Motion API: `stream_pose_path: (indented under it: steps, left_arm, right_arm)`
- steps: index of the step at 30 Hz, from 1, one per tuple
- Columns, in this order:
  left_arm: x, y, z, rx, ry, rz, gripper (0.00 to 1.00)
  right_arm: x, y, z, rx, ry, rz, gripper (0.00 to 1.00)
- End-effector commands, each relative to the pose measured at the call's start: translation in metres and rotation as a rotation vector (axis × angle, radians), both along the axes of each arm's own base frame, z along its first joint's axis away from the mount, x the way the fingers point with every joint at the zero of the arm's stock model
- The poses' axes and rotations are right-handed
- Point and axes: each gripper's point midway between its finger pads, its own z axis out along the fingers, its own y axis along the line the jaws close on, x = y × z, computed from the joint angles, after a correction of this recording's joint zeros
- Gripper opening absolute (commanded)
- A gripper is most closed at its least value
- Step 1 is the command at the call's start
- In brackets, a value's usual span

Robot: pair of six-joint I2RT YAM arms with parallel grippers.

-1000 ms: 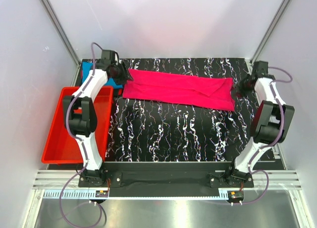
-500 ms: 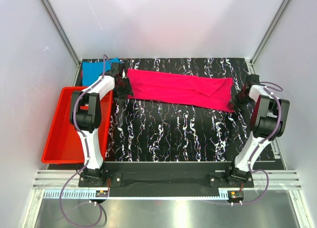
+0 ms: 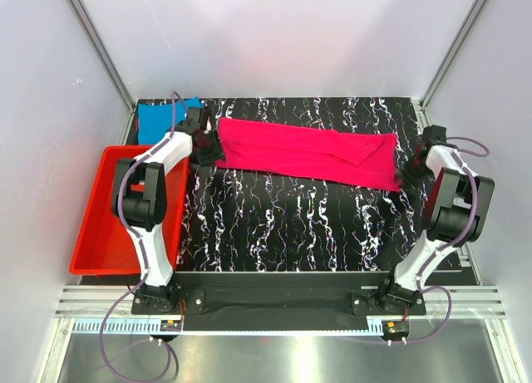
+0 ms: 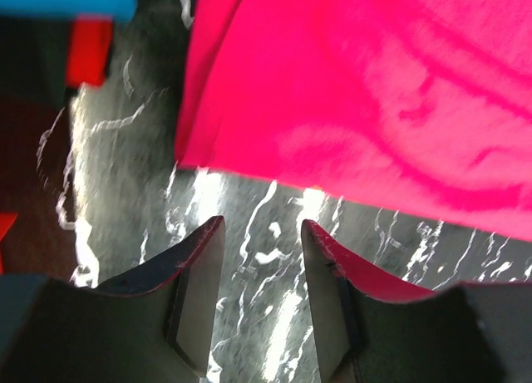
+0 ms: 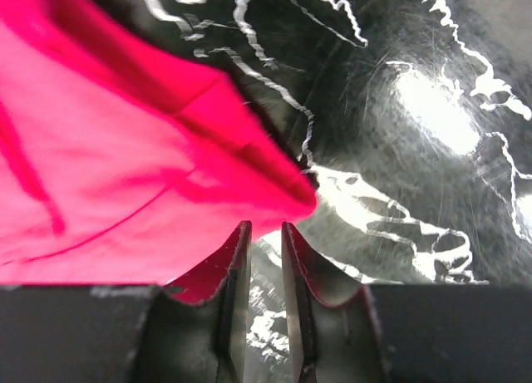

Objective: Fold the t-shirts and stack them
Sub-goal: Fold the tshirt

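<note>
The magenta-pink t-shirt (image 3: 303, 152) lies folded into a long strip across the far half of the table. The turquoise-blue t-shirt (image 3: 161, 118) rests flat at the far left corner. My left gripper (image 3: 207, 148) is at the pink strip's left end. In the left wrist view the left gripper (image 4: 262, 225) is open over bare table, just short of the pink t-shirt's hem (image 4: 349, 109). My right gripper (image 3: 408, 172) is at the strip's near right corner. In the right wrist view the right gripper (image 5: 265, 227) shows a narrow, empty gap, its tips just short of the pink corner (image 5: 283, 192).
A red plastic tray (image 3: 93, 233) stands at the table's left side, beside the left arm. The black marbled table (image 3: 283, 225) stretches between the arms in front of the pink strip. White walls and frame posts close in the back and sides.
The left gripper has come forward off the turquoise shirt, down to the pink strip's left end. The right gripper moved nearer along the right end and its jaws narrowed. The strip shifted slightly right.
</note>
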Motion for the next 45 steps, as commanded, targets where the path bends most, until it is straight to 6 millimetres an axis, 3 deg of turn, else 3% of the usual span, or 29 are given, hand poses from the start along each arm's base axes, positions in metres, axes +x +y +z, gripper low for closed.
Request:
stream_pose_path:
  steps: [1, 7, 13, 16, 17, 18, 20, 24, 28, 33, 34, 36, 38, 41, 42, 45]
  left_arm:
    - [0.033, -0.005, 0.015, -0.004, -0.087, 0.007, 0.47]
    - [0.043, 0.0, 0.008, 0.04, -0.067, -0.002, 0.49]
    - [0.036, 0.002, -0.018, 0.054, 0.003, 0.006, 0.48]
    - [0.03, 0.0, -0.026, 0.044, 0.028, -0.003, 0.32]
    - [0.028, 0.0, -0.026, 0.045, 0.034, -0.003, 0.16]
    - [0.023, 0.002, -0.025, 0.05, 0.037, -0.002, 0.09]
    - [0.017, 0.006, -0.022, 0.064, 0.033, 0.004, 0.0]
    - [0.002, 0.011, -0.015, 0.075, 0.03, 0.001, 0.0]
    - [-0.022, 0.011, -0.025, 0.063, 0.07, 0.001, 0.0]
    - [-0.037, 0.007, -0.021, 0.028, 0.052, 0.004, 0.0]
    - [-0.038, 0.007, -0.02, 0.029, 0.049, 0.008, 0.03]
    - [-0.029, 0.007, -0.01, 0.028, -0.002, 0.01, 0.23]
    - [-0.012, 0.007, 0.007, 0.032, -0.071, 0.022, 0.38]
    - [0.004, 0.006, 0.018, 0.037, -0.098, 0.024, 0.46]
    - [0.018, 0.005, 0.023, 0.047, -0.111, 0.025, 0.47]
    - [0.031, 0.002, 0.018, 0.032, -0.092, 0.035, 0.5]
  right_arm:
    - [0.009, 0.002, 0.039, 0.002, -0.107, -0.008, 0.28]
    - [0.028, 0.005, 0.043, 0.04, -0.136, 0.004, 0.29]
    - [0.041, -0.006, 0.02, 0.019, -0.099, -0.001, 0.29]
    - [0.035, -0.011, 0.007, -0.006, -0.06, -0.01, 0.28]
    - [0.033, -0.012, 0.005, -0.01, -0.053, -0.01, 0.28]
    - [0.031, -0.013, 0.004, -0.018, -0.049, -0.014, 0.28]
    - [0.024, -0.018, 0.001, -0.04, -0.029, -0.024, 0.28]
    - [0.015, -0.024, -0.003, -0.065, -0.007, -0.03, 0.27]
    - [0.005, -0.033, -0.009, -0.081, 0.022, -0.041, 0.27]
    - [-0.003, -0.042, -0.007, -0.121, 0.041, -0.05, 0.26]
    - [-0.003, -0.042, -0.006, -0.122, 0.04, -0.051, 0.26]
    - [0.002, -0.038, 0.005, -0.104, -0.003, -0.044, 0.26]
    - [0.005, -0.032, 0.017, -0.084, -0.043, -0.037, 0.26]
    - [0.01, -0.024, 0.037, -0.052, -0.107, -0.046, 0.24]
    - [0.012, -0.018, 0.043, -0.02, -0.129, -0.043, 0.22]
    - [0.022, -0.01, 0.062, 0.015, -0.205, -0.043, 0.2]
